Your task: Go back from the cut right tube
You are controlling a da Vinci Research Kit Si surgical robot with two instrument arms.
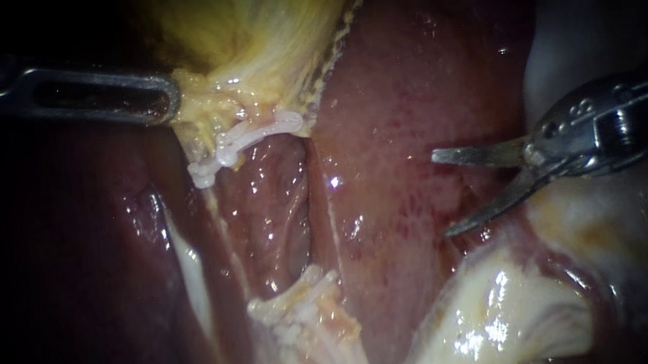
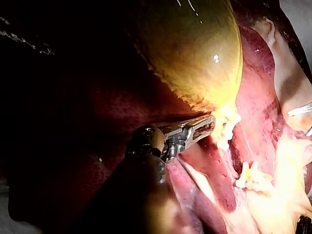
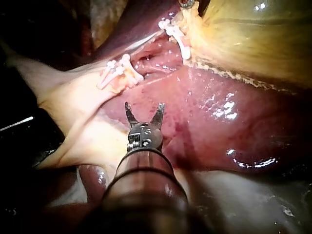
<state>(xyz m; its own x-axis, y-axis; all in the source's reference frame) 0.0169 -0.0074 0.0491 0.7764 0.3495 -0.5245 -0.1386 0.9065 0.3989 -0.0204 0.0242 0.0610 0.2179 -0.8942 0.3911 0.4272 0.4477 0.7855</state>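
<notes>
While backing off, endo view: steel right instrument's hand point(image 1: 440, 194) spread, empty, above dark red wet liver point(image 1: 405, 94), well apart from white-clipped stumps of pale cut tube point(image 1: 299, 308); withdraw along shaft w/o dragging tips. L wrist: steel left instrument's hand point(image 2: 209, 126) pinching yellow-green glossy gallbladder point(image 2: 195, 53) edge; hold. R wrist: open room rearward, pale tissue fold point(image 3: 83, 131) beside.

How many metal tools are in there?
2. The left slender metal instrument grips the yellow gallbladder; the right instrument, jaws open, hovers over the dark red liver. No others show.

No readable txt, labels, nos. or signs anywhere in the 3 views, except a small marking on right instrument's hand.
</notes>
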